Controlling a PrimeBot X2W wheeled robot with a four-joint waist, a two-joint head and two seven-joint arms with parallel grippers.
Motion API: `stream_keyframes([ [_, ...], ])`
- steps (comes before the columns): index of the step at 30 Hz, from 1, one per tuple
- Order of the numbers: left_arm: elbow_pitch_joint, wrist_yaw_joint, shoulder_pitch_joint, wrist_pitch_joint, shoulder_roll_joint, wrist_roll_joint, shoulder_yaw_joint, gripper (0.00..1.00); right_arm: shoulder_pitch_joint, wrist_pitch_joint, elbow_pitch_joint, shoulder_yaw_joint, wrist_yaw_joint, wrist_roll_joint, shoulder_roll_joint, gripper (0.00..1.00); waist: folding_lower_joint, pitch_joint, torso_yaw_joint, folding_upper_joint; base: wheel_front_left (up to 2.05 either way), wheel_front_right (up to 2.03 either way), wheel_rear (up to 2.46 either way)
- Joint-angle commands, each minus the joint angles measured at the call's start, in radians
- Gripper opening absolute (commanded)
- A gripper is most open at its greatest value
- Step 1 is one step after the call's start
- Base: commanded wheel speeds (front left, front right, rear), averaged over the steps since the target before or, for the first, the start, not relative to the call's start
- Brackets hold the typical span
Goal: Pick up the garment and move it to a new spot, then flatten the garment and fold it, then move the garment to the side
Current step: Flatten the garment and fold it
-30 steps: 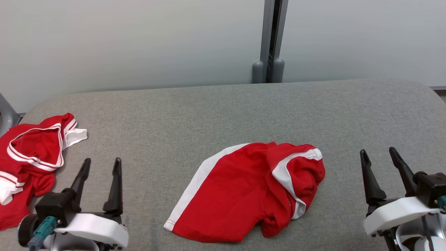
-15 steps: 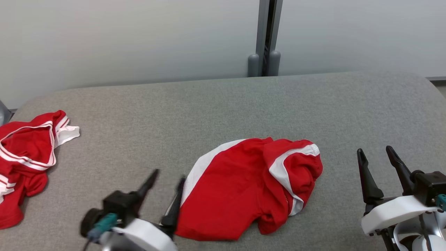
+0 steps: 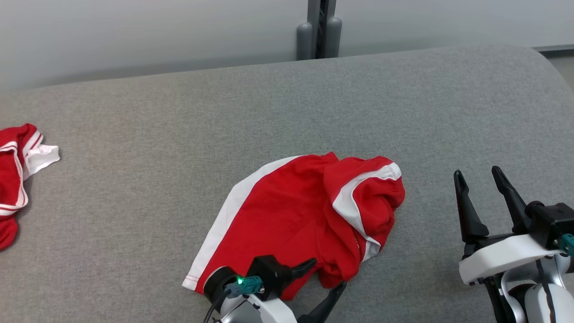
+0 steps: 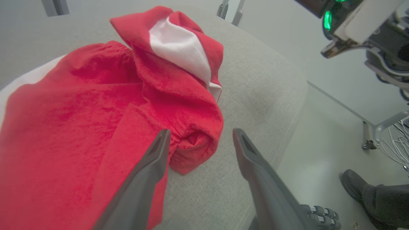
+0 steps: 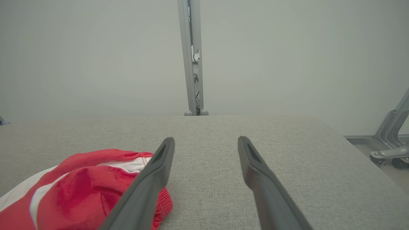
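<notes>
Here our left gripper (image 3: pixel 328 273) stood wide open at the front edge of the tabletop (image 3: pixel 134 134), its fingers (image 4: pixel 150 166) astride the bunched fold of the red garment (image 3: pixel 287 215) lying mid-front; we judged it should sink and pinch the whole fold, not one layer. Our right gripper (image 3: pixel 476 172) stood open near the right edge. We counted two garments, the second garment (image 3: pixel 13 179) at the left edge, two grippers, one foot (image 4: pixel 354 179)

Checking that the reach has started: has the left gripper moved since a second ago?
Yes. The left gripper has swung right, from well left of the red shorts to their near edge.
</notes>
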Motion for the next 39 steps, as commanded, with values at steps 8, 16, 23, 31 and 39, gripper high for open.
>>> stream_keyframes([
  [8,0.078,-0.035,-0.097,0.017,-0.028,0.045,-0.050,1.00,-0.055,-0.032,0.020,0.015,0.000,0.021,-0.005,1.00,0.0000,0.098,-0.070,0.0000,0.00,0.00,0.00],
  [16,0.161,-0.048,-0.138,-0.015,-0.047,0.060,-0.062,0.00,-0.079,-0.054,0.039,0.005,0.000,0.030,-0.004,1.00,0.0000,0.127,-0.091,0.0000,0.00,0.00,0.00],
  [23,0.115,-0.047,-0.129,-0.013,-0.006,0.046,-0.045,0.00,-0.079,-0.065,0.055,-0.014,0.000,0.032,-0.004,1.00,0.0000,0.120,-0.061,0.0000,0.00,0.00,0.00],
  [31,-0.090,-0.006,-0.056,0.057,0.098,-0.022,0.012,0.00,-0.076,-0.060,0.057,-0.023,0.000,0.033,-0.004,1.00,0.0000,0.103,0.013,0.0000,0.00,0.00,0.00],
  [39,-0.300,0.073,-0.006,0.115,0.225,-0.057,0.112,0.00,-0.077,-0.055,0.049,-0.044,0.000,0.024,-0.005,1.00,0.0000,0.098,0.069,0.0000,0.00,0.00,0.00],
])
